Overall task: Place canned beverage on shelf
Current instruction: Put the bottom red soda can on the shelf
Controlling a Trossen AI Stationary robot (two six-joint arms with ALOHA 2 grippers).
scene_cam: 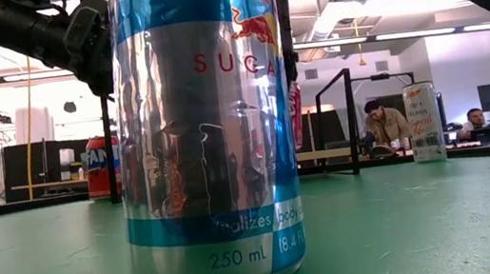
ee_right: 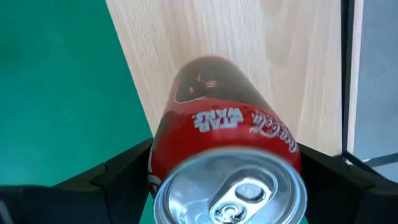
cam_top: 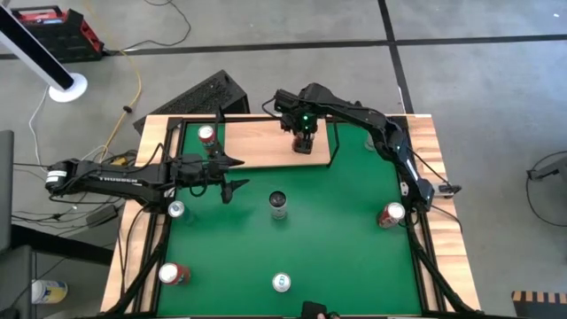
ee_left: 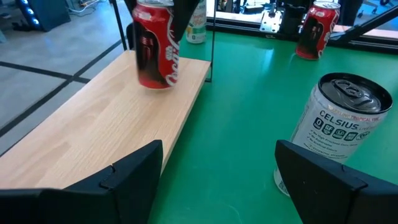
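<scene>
The shelf [cam_top: 257, 146] is a light-wood board with a thin black wire frame at the mat's far edge. One can [cam_top: 206, 135] stands on the mat to its left. My right gripper [cam_top: 304, 142] points down over the shelf's right part, shut on a red cola can [ee_right: 217, 118]. The same can [ee_left: 154, 46] shows upright at the board in the left wrist view. My left gripper [ee_left: 217, 180] waits open, left of the mat's middle, near the shelf's front edge. A Celsius can [ee_left: 339, 137] stands on the mat just ahead of it. My right gripper pinches the red cola can's side wall [ee_right: 163, 158] between its two fingers [ee_right: 118, 177], one on each opposite side. The fingers come from above and point down. The can stays upright over the shelf's board; whether its base touches the wood, I cannot tell.
Several other cans stand on the green mat [cam_top: 354, 248]: the dark-topped Celsius can [cam_top: 278, 204] in the middle, one at the left [cam_top: 175, 209], one near left [cam_top: 173, 273], one at the near edge [cam_top: 282, 282] and one at the right [cam_top: 391, 214]. Black frame rails [cam_top: 425, 248] border the mat.
</scene>
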